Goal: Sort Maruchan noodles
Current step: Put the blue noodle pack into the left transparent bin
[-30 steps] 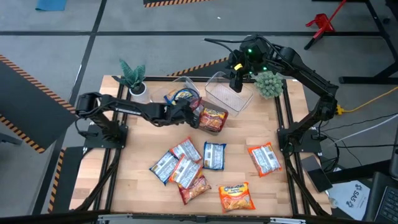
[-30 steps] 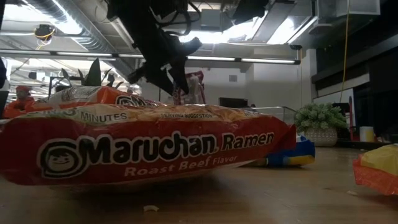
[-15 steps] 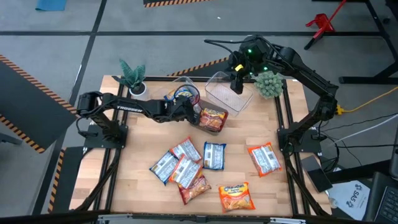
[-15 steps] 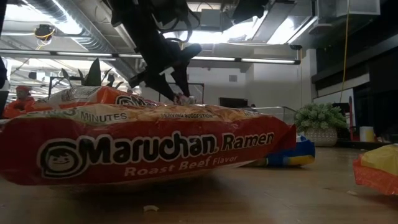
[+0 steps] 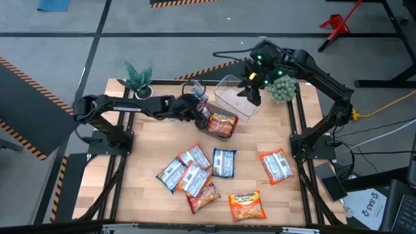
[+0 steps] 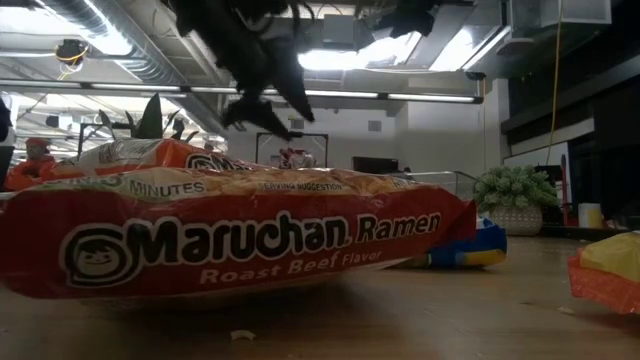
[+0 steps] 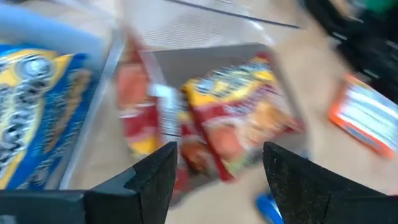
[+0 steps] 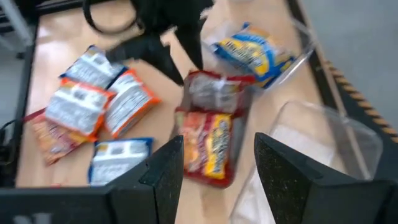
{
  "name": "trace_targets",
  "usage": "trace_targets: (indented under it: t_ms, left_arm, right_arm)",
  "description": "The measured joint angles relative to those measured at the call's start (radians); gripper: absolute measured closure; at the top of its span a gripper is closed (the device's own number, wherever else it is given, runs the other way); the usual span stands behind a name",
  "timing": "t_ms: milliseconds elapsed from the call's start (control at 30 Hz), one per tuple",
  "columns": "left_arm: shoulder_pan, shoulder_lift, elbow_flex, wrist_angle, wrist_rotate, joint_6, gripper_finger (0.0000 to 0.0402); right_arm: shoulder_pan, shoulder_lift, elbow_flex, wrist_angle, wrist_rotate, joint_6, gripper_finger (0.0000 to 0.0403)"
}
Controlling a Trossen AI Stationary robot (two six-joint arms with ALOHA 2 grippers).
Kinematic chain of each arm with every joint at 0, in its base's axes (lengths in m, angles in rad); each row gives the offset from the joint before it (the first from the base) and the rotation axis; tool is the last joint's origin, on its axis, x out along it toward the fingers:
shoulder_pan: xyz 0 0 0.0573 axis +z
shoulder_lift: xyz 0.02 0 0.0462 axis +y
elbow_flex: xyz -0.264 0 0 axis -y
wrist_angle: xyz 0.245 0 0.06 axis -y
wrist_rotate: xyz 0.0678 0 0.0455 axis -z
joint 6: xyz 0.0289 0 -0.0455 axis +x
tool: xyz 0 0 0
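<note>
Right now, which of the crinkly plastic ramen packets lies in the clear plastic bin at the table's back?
The blue-and-yellow packet. It alone rests inside that clear bin; the red packets sit in another bin beside it.

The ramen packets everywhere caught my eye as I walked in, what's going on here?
Two robot arms are sorting ramen packets into clear bins. The left hand, open, hovers over the red packets in the middle bin. The right hand, open and empty, hangs over the empty bin. More packets wait loose on the table.
</note>
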State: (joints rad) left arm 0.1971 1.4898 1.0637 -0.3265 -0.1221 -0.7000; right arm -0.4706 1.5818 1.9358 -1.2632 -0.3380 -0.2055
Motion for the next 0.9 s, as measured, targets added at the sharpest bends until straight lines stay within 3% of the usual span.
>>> trace_targets:
  t_ms: [233, 333, 500, 600, 700, 900]
  left_arm:
    - [-0.003, -0.158, 0.002, -0.066, 0.188, 0.105, 0.0171]
    - [-0.017, -0.219, 0.002, -0.082, 0.183, 0.109, 0.0171]
    - [-0.048, -0.275, 0.002, -0.082, 0.169, 0.138, 0.0171]
    - [-0.074, -0.289, 0.001, -0.102, 0.188, 0.154, 0.0171]
    - [-0.109, -0.287, 0.0, -0.114, 0.213, 0.161, 0.0171]
    - [-0.181, -0.282, 0.0, -0.112, 0.215, 0.157, 0.0171]
  right_arm:
    - [0.019, -0.001, 0.0, -0.226, -0.138, 0.0, 0.0219]
    - [0.093, -0.006, -0.001, -0.309, -0.151, 0.009, 0.0219]
    - [0.288, -0.091, -0.082, -0.263, -0.145, 0.107, 0.0219]
    - [0.401, -0.155, -0.183, -0.203, -0.043, 0.248, 0.0219]
    - [0.52, -0.227, -0.323, -0.094, 0.125, 0.415, 0.0219]
    - [0.729, -0.275, -0.673, 0.335, 0.35, 0.735, 0.0219]
